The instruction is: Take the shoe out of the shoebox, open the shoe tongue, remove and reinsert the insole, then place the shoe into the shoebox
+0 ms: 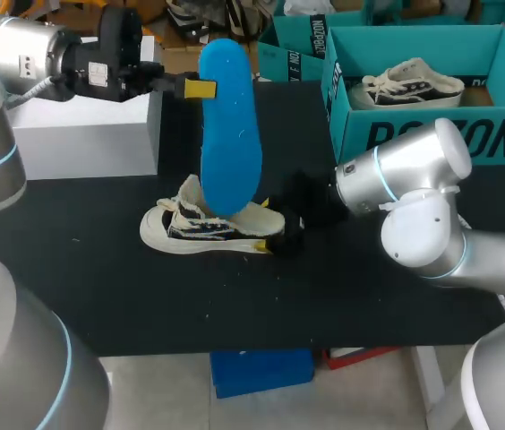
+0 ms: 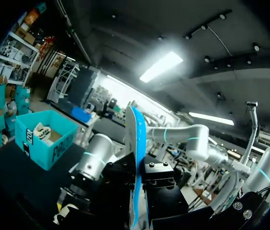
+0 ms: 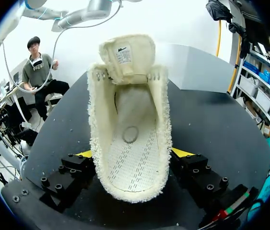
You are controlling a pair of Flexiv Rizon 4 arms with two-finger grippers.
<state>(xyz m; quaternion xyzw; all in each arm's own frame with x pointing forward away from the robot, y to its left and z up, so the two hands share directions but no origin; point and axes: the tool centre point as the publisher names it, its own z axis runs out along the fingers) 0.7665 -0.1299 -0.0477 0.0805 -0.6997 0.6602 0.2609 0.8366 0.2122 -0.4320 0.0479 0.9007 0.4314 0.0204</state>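
A cream and black shoe lies on the black table, toe toward my left arm. In the right wrist view its tongue is folded up and the inside of the shoe is bare. My right gripper holds the heel, a yellow-tipped finger pressed against each side. The blue insole hangs upright above the shoe, its lower end well clear of the shoe's opening. My left gripper is shut on the insole's upper edge. The left wrist view shows the insole edge-on between the black finger blocks.
A teal shoebox stands at the back right with a second shoe inside it. A white block sits at the back left, under my left arm. My right arm's elbow hangs over the table's right part.
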